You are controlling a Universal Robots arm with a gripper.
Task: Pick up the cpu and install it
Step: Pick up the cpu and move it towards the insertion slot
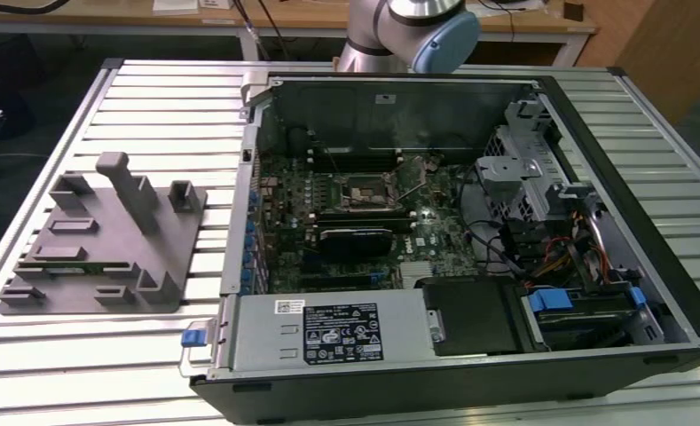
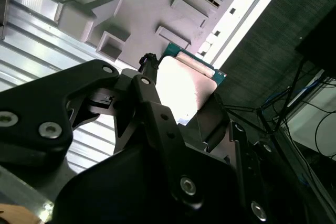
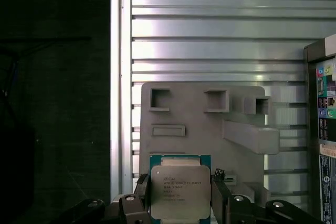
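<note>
First wrist view: the gripper (image 3: 179,183) pinches the cpu (image 3: 178,195) by two opposite edges, a black finger (image 3: 143,195) pressed to each side and the pale metal lid facing the camera. The chip sits squarely between the fingers and, being square, has no long axis to align. It is held over one edge of the grey fixture (image 3: 199,124), apparently clear of its pockets, though the gap cannot be confirmed. In the exterior view, the motherboard socket (image 1: 367,191) lies well apart from the fixture, toward the exterior view's right, inside the open computer case (image 1: 362,98). The arm (image 1: 415,31) rises beyond the case, farther from the fixture than the socket.
</note>
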